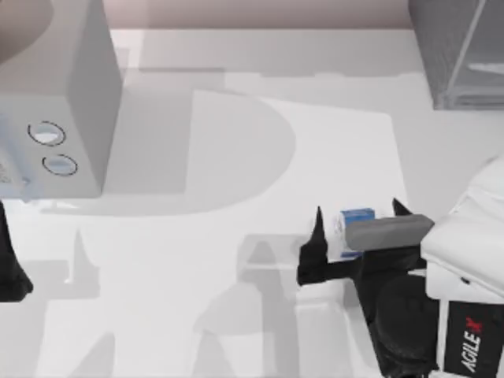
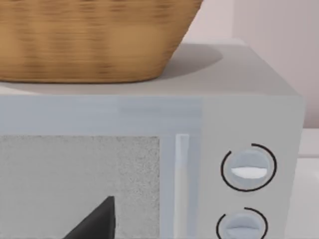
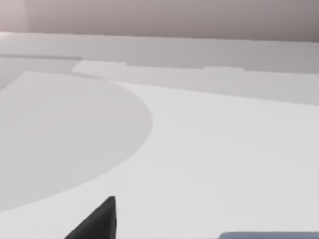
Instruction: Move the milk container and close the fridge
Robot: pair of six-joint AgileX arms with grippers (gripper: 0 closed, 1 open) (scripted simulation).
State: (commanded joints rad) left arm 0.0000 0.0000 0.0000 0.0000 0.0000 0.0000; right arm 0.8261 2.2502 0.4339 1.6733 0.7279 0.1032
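The milk container (image 1: 357, 220), a small white carton with a blue top, stands on the table right of centre. My right gripper (image 1: 360, 217) is open, one dark finger on each side of the carton with a gap at both sides. In the right wrist view one fingertip (image 3: 97, 222) shows at the lower edge, and so does a blue strip of the milk container (image 3: 269, 235). The fridge (image 1: 450, 55), a dark-grey speckled cabinet with a pale door panel, stands at the table's far right corner. My left gripper (image 1: 11, 272) is parked at the left edge of the table.
A light-grey box (image 1: 75, 94) with two round rings (image 1: 47, 134) stands at the far left; in the left wrist view a wicker basket (image 2: 89, 40) sits on top of it. The white table (image 1: 236, 260) stretches between the box and the carton.
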